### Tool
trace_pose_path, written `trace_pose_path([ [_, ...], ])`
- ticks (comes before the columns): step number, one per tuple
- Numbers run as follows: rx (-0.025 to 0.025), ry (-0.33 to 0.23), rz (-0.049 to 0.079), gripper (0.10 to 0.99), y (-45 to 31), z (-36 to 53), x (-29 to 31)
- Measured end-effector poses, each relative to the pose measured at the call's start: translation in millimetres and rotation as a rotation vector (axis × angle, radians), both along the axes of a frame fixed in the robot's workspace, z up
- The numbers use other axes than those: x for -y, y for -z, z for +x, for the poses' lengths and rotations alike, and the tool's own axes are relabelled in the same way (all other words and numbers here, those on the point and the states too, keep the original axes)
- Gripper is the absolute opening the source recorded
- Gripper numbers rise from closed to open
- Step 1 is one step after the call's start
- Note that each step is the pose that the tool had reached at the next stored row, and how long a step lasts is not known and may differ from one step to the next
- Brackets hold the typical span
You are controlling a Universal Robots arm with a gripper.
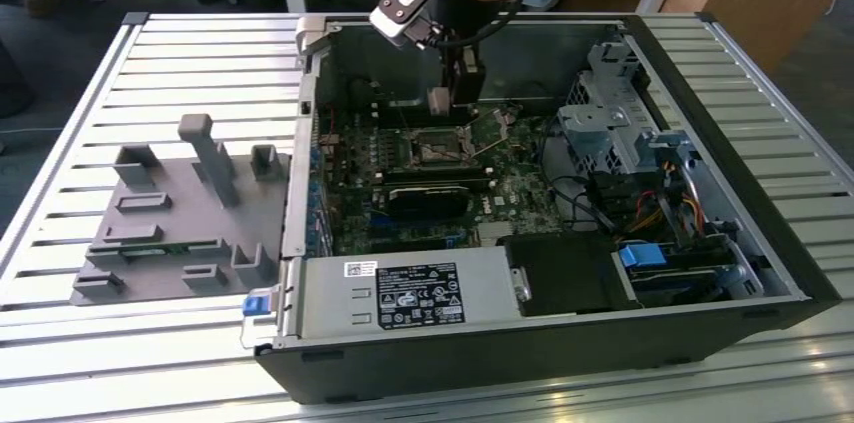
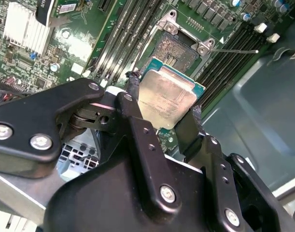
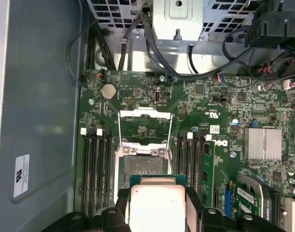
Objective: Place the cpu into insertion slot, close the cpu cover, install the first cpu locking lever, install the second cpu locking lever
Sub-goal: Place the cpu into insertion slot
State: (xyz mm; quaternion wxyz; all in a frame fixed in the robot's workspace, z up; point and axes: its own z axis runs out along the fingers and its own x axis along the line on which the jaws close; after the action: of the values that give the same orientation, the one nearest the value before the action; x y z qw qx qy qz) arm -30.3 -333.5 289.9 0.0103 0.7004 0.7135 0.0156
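My gripper (image 1: 447, 103) hangs inside the open computer case, shut on the cpu (image 1: 439, 101), a flat square chip with a dull silver top. In both wrist views the black fingers (image 2: 133, 94) clamp two opposite edges of the cpu (image 2: 166, 99) (image 3: 157, 203). The chip is held above the board and close to the insertion slot (image 2: 178, 50) (image 3: 142, 164) (image 1: 434, 146), apart from it. The slot's dark centre lies bare. The cpu cover (image 3: 145, 114) is swung open on the far side of the slot, with thin wire levers (image 3: 119, 133) raised beside it.
The case (image 1: 787, 263) lies open on a slatted metal table (image 1: 200, 53). A grey fixture (image 1: 174, 213) sits at the exterior view's left. Long memory slots (image 3: 96, 164) flank the slot. A black heatsink block (image 1: 427, 198), a power supply (image 1: 414, 293) and a drive cage with cables (image 1: 627, 143) crowd the inside.
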Motion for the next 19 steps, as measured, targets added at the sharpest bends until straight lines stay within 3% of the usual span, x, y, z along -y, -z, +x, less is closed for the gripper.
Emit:
trace_pose_path([
  [6,0.0002,-0.003,-0.001,0.541,9.3,0.0,-1.5],
  [19,0.0003,-0.003,-0.001,0.541,21.5,0.0,-5.2],
])
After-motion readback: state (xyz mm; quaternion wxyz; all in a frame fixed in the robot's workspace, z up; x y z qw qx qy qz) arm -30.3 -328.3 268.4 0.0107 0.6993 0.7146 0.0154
